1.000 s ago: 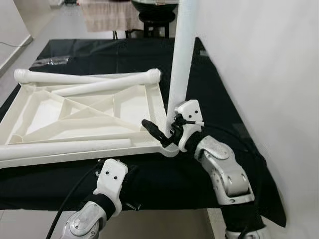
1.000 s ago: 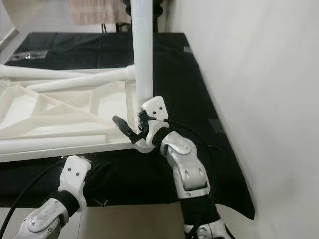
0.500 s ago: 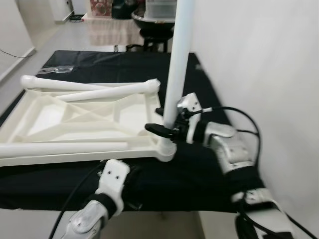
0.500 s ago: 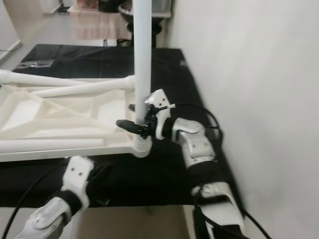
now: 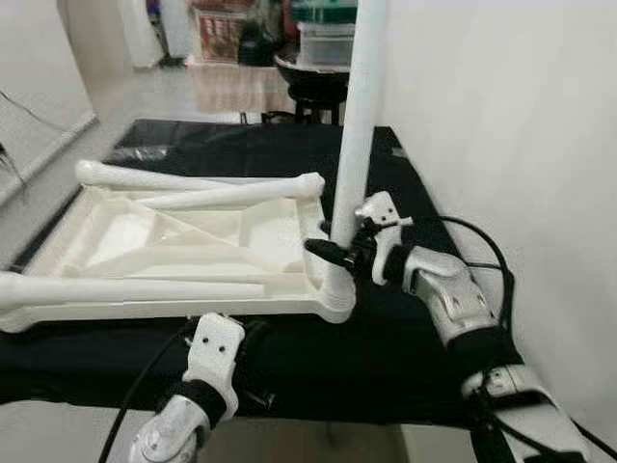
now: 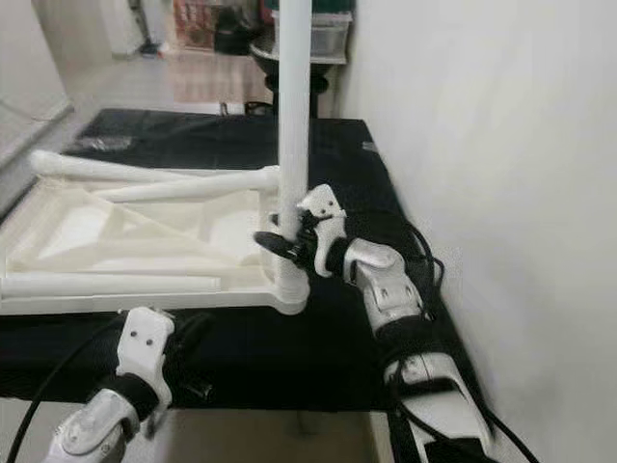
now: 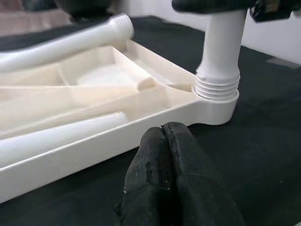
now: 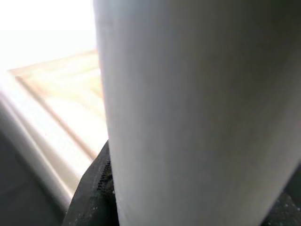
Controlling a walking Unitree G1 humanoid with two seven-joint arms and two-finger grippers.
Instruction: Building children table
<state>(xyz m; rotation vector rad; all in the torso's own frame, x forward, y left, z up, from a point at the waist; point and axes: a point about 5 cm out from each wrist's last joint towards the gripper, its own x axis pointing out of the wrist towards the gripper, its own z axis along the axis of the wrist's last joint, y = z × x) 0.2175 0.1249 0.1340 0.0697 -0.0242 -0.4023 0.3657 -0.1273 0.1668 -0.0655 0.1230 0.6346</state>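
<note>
Right gripper (image 5: 339,253) is clamped around the upright white leg (image 5: 359,125), its black fingers (image 5: 326,252) wrapped on the lower part of the tube just above the threaded collar. The leg is seated upright in the corner socket (image 7: 217,101) of the upturned white tabletop (image 5: 183,241), at the corner nearest the wall. In the right wrist view the tube is seen so close that little else can be made out, though a dark finger appears to press against its side. Three more white legs are laid on the tabletop: two (image 5: 231,191) across its far edge and one (image 5: 135,289) along the near edge. The tabletop is spread on a black cloth (image 5: 386,338). The left gripper (image 7: 164,155) is held low at the near edge of the cloth, fingers pressed together and empty, just short of the tabletop's rim
</note>
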